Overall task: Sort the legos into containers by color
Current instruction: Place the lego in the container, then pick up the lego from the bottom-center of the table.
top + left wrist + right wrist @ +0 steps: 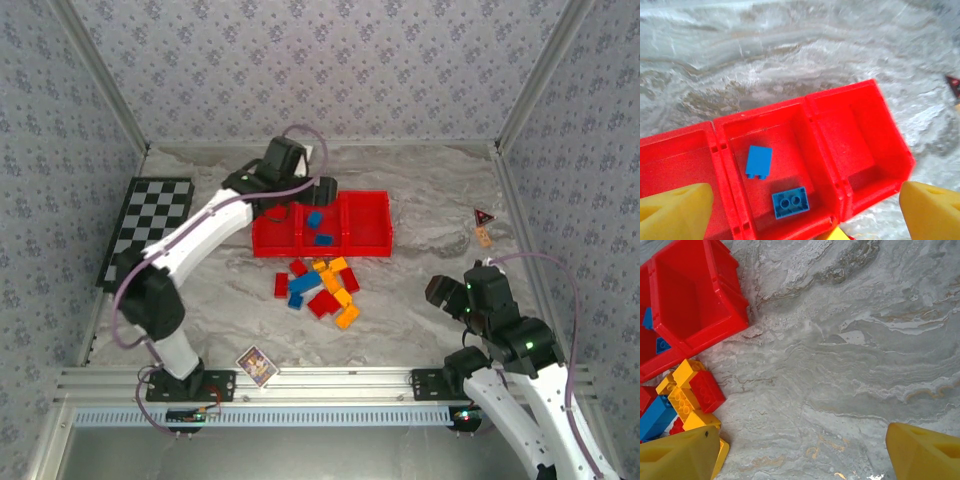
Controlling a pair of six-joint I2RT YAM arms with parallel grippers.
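The red tray (368, 247) has three square containers side by side. Two blue legos (315, 218) (323, 240) lie in the middle one, also seen in the left wrist view as a smooth-backed blue brick (759, 162) and a hollow-side-up blue brick (790, 202). The right container (860, 135) holds nothing. My left gripper (805, 215) hovers over the tray's middle, open, with nothing between its yellow fingers (675, 212). A pile of red, blue and orange-yellow legos (322, 287) lies just in front of the tray. My right gripper (438, 292) stands open over bare table, right of the pile (687, 400).
A black-and-white checkered board (150, 225) lies at the far left. A small picture card (257, 365) sits near the front rail. A small red triangle and an orange piece (484, 228) lie at the right. Patterned walls close in three sides.
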